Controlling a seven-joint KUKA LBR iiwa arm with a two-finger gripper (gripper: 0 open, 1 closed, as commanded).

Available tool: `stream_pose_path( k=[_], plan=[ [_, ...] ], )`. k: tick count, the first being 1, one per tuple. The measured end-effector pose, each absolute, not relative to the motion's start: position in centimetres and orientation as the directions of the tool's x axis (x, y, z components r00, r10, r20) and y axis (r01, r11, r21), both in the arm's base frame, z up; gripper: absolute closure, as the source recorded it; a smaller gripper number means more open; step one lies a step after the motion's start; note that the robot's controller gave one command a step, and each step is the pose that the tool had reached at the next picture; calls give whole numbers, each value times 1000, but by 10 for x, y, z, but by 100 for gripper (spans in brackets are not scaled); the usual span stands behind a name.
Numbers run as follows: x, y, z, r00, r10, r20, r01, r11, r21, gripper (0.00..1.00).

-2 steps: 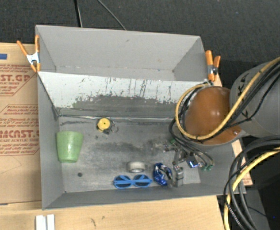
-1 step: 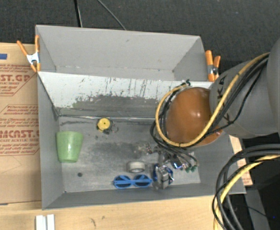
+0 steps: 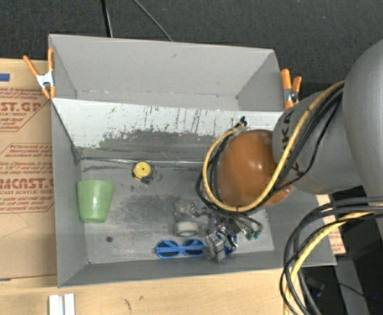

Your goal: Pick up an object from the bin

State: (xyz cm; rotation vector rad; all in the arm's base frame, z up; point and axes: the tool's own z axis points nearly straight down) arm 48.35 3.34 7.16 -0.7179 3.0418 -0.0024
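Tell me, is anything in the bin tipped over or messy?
The green cup at the left of the bin seems to lie on its side instead of standing. Nothing looks spilled or broken.

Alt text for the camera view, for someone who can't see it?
The gripper is down at the bin's lower right, beside a blue two-loop thing and a small grey piece. A green cup and yellow disc lie apart to the left.

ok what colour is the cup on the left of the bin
The cup is light green; the camera view shows it best.
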Motion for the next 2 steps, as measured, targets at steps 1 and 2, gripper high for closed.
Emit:
stream_pose_path(
  k=[1, 2],
  plan=[
    [485, 34, 72, -895, -446, -7, -446, 895, -2, 0],
    [487, 34, 74, -895, -446, -12, -446, 895, -4, 100]
  ],
)
